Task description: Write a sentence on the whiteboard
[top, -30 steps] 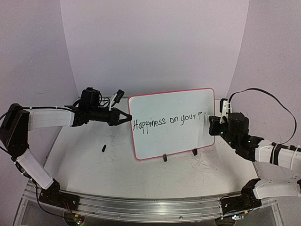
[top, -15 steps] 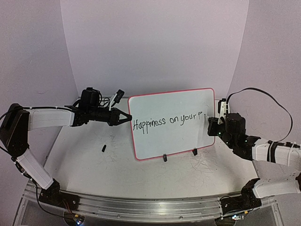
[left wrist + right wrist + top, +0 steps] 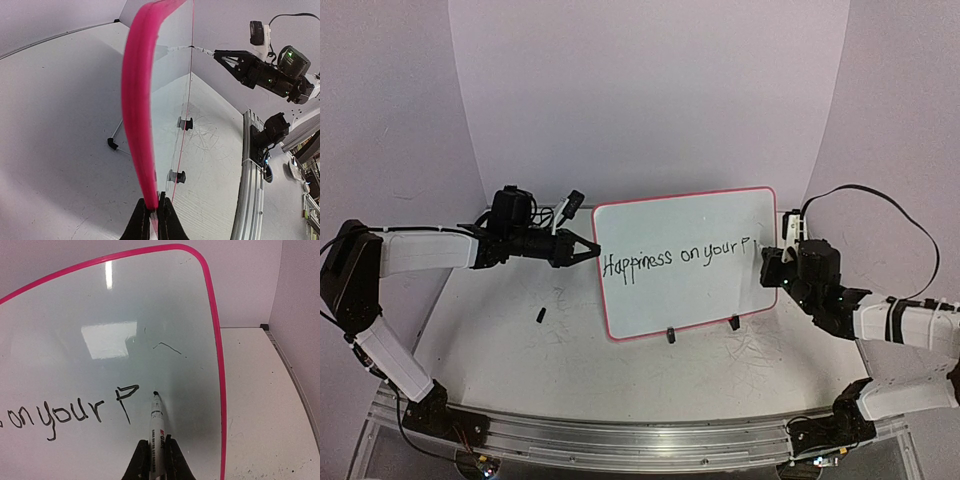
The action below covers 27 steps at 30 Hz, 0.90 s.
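The whiteboard (image 3: 690,300), white with a pink-red rim, stands upright on the table. The sentence (image 3: 670,258) reads "Happiness on your P" in black. My left gripper (image 3: 592,252) is shut on the board's left rim (image 3: 137,115), its jaws pinching the edge (image 3: 152,212). At the board's right end, my right gripper (image 3: 767,262) is shut on a white marker (image 3: 157,425). The marker's black tip (image 3: 155,392) sits at the board's surface just right of the "P" (image 3: 125,397); I cannot tell if it touches.
Two black clip feet (image 3: 670,335) (image 3: 734,323) hold the board up. A small black cap (image 3: 540,315) lies on the table left of the board. Faint grey scribbles mark the tabletop (image 3: 760,350). A metal rail (image 3: 620,435) runs along the near edge.
My right arm has shifted a little left, bringing the marker closer to the board beside the "P". The left arm and the board have not moved.
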### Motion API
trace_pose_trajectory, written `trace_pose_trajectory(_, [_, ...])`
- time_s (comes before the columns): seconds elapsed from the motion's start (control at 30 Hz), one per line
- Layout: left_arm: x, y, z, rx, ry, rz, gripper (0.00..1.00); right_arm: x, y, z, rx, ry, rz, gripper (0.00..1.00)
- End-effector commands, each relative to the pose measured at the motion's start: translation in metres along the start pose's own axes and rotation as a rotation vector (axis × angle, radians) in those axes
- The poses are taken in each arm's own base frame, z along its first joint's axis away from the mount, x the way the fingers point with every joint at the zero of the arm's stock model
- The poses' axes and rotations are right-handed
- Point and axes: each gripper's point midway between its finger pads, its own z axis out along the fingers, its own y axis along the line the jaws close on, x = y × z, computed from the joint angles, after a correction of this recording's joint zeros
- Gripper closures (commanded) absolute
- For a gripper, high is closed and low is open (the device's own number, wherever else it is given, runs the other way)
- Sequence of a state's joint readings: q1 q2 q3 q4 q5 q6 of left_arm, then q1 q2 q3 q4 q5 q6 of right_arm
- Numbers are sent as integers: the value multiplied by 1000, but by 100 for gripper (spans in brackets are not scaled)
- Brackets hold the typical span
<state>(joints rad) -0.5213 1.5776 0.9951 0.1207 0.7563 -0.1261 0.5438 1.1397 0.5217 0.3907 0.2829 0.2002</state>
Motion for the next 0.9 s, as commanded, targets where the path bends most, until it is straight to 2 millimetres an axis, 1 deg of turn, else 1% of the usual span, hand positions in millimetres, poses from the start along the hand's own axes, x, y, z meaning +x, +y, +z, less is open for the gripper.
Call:
trace_pose_trajectory(0.0, [-17, -24, -3, 55, -16, 87, 100, -26, 10, 3, -36, -58, 12, 100])
trace_pose_trajectory(0.3, [-17, -25, -3, 55, -17, 88, 100, -9, 16, 0, -82, 3, 13, 100])
trace_pose_trajectory(0.63, [-18, -26, -4, 56, -19, 89, 100, 9, 6, -3, -42, 67, 15, 100])
trace_pose_trajectory(0.73, [-18, -26, -4, 56, -19, 90, 100, 8, 1, -3, -11, 59, 20, 100])
trace_pose_trajectory(0.87, [-18, -26, -3, 58, -18, 89, 100, -2, -2, -2, 9, 26, 25, 100])
